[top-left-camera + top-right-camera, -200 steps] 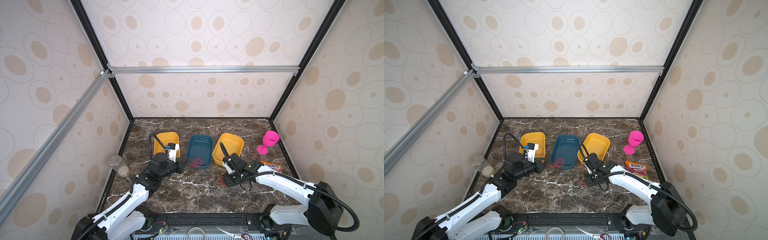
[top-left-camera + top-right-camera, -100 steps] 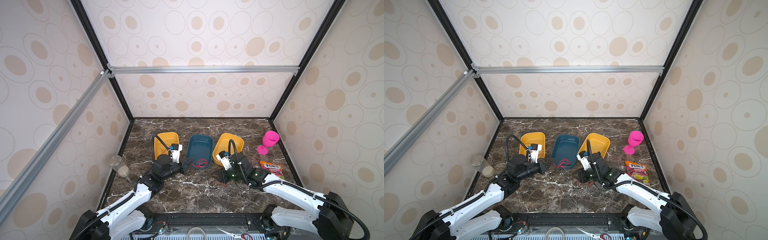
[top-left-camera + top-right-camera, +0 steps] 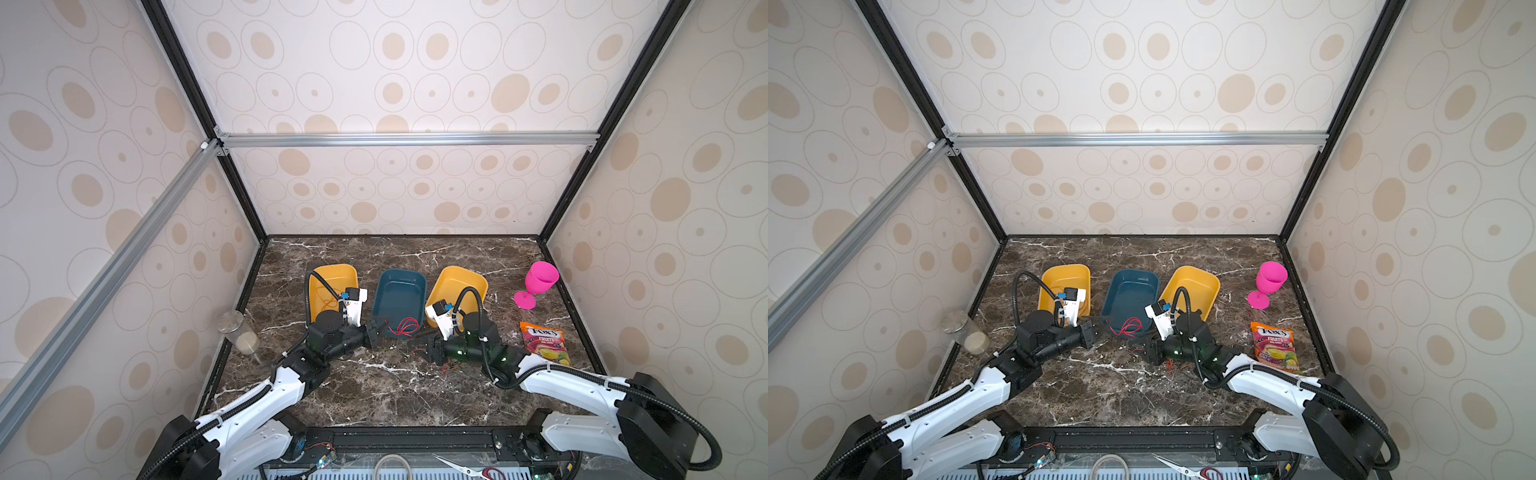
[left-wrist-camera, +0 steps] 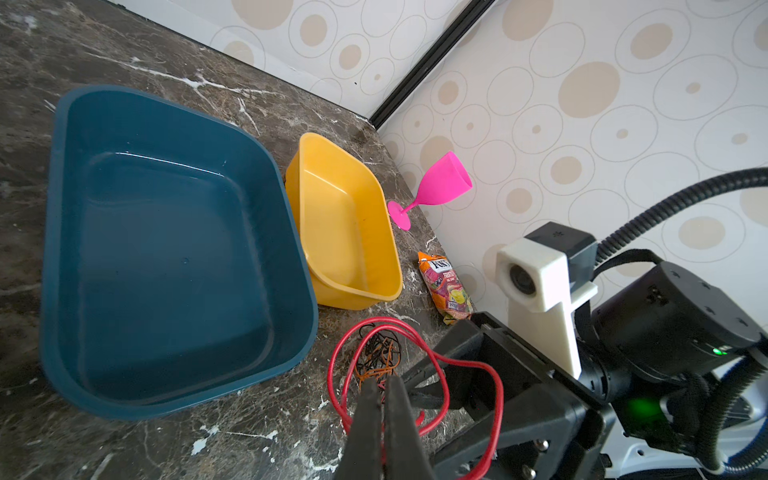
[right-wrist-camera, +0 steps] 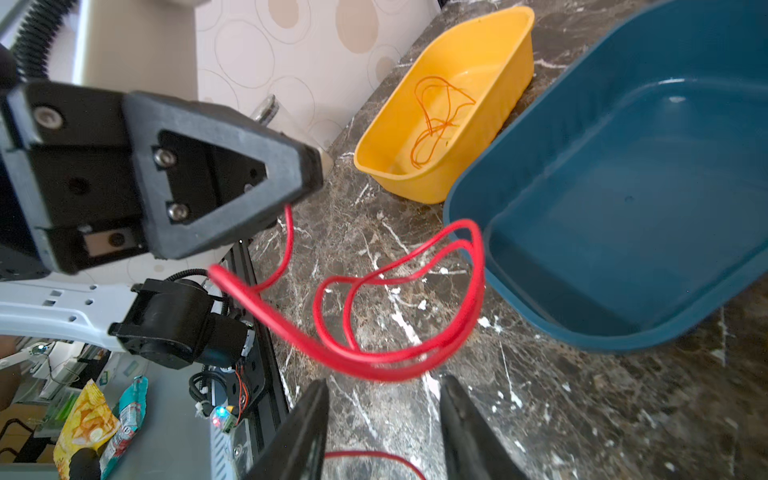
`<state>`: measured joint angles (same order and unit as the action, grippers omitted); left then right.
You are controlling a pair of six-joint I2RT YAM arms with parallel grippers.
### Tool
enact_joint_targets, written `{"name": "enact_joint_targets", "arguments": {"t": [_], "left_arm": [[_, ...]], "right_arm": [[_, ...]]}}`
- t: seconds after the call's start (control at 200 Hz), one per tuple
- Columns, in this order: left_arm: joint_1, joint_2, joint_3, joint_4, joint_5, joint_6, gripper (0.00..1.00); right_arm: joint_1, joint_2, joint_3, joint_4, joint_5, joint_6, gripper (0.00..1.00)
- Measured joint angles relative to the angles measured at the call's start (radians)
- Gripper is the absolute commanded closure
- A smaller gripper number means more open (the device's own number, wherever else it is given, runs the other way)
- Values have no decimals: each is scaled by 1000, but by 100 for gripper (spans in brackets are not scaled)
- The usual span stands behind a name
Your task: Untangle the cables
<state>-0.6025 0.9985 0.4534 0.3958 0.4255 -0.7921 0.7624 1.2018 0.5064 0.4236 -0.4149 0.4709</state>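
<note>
Plainly, the left gripper [image 4: 382,390] has its fingers pressed flat together on the red cable [image 5: 370,365], which leaves its tip and hangs in several loose loops above the marble table [image 3: 374,399], just on the near side of the blue tray [image 3: 401,272]. Facing it from the right, the right gripper [image 5: 383,399] is held well above the table with its jaws well apart and nothing clamped between them. The red loops hang just beyond its fingertips, and a thin red strand crosses lower between the fingers, though whether it touches them cannot be told. A small tangle of orange and black cables [image 4: 380,353] lies on the table beside the right gripper, near the blue tray's near right corner. The blue tray itself holds nothing. To its left, the left yellow tray [image 3: 334,266] holds a single orange cable [image 5: 432,120] in loose curls. To its right, touching its side, stands the right yellow tray [image 3: 467,275]. Farther right are a pink goblet [image 3: 541,279] and, nearer, a candy bag [image 3: 543,347]. A clear jar [image 3: 237,332] stands at the table's left edge.
</note>
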Motion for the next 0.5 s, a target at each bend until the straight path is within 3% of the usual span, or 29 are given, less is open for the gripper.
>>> {"name": "enact_joint_targets", "arguments": {"t": [0.275,0.395,0.5], "left_arm": [[-3,0,-5,8,0,-2,100],[-5,0,-6,9,0,-3,100],[-5,0,-9,8,0,-3,100]], "right_arm": [[0,52,7,92,-15,-4,57],[1,78,10,108,-23,-4,67],[2,85,10,120,-24,1,82]]}}
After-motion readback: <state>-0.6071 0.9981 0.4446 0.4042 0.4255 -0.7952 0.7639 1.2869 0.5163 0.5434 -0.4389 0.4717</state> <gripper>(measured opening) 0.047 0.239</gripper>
